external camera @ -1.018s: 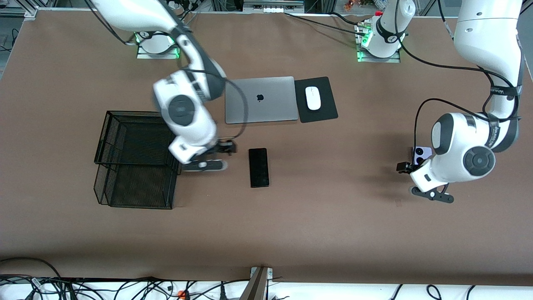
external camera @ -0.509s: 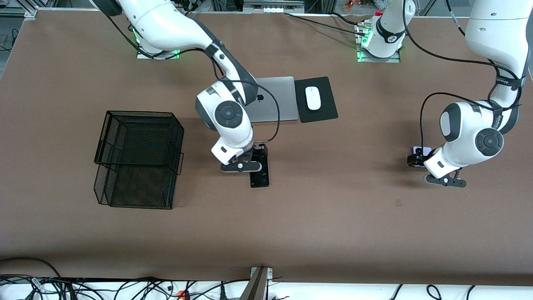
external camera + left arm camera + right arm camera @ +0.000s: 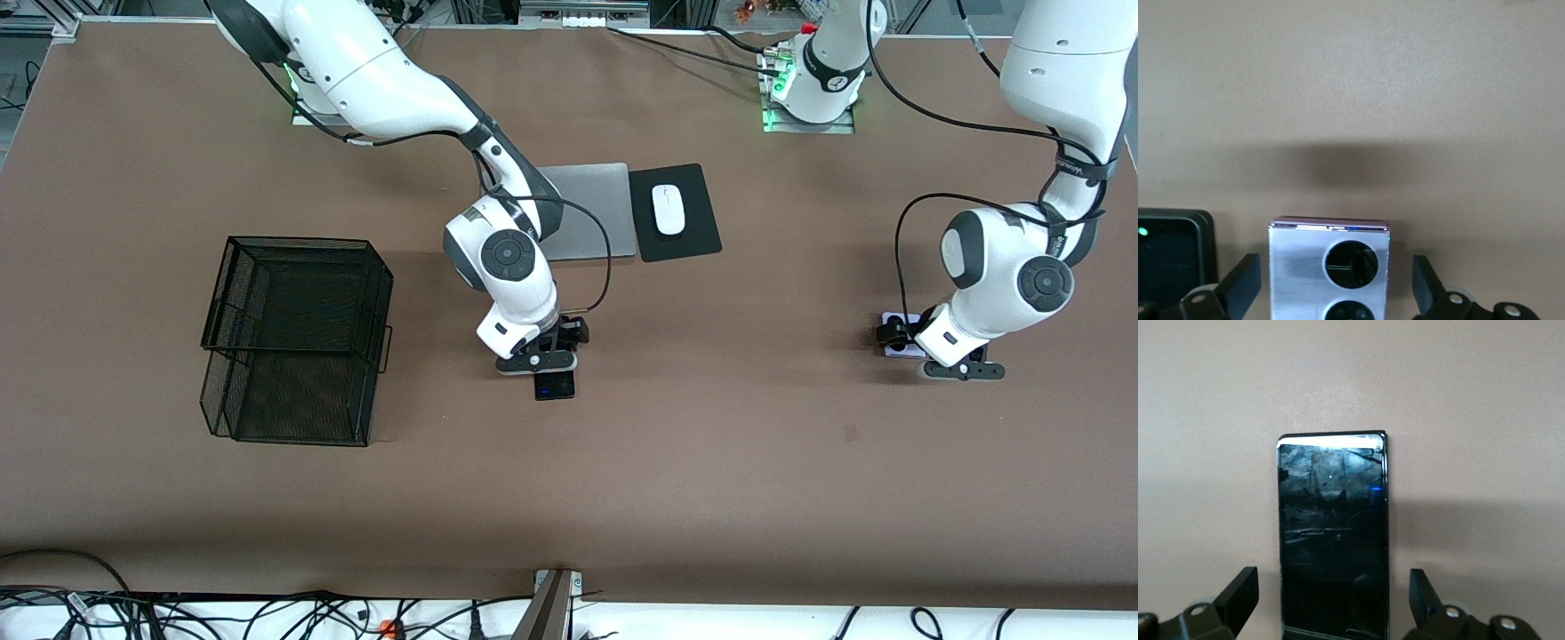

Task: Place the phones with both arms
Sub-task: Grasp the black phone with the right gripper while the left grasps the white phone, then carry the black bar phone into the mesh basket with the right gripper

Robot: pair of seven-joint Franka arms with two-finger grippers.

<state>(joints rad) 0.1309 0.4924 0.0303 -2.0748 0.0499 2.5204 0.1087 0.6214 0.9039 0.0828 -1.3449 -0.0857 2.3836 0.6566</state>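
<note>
A black wire basket point(image 3: 293, 342) stands on the brown bench point(image 3: 711, 462) toward the right arm's end; through the mesh nothing can be made out inside it, though the dark mesh makes this hard to judge. The right gripper point(image 3: 542, 356) is low over the long black phone point(image 3: 556, 384), which lies flat on the bench nearer the front camera than the grey laptop point(image 3: 591, 209); only the phone's nearer end shows in the front view. In the right wrist view the fingers point(image 3: 1238, 593) stand spread on either side of the phone point(image 3: 1333, 533), apart from its edges. The left gripper point(image 3: 929, 351) is low over the lilac-white phone point(image 3: 893, 333) at the left arm's end of the bench. In the left wrist view its fingers point(image 3: 1241, 285) are likewise spread, the phone point(image 3: 1329, 267) with two black circles between them, untouched. A squarish black phone point(image 3: 1171, 257) lies just beside it. A white mouse point(image 3: 669, 209) rests on a black pad point(image 3: 698, 233) beside the laptop.
</note>
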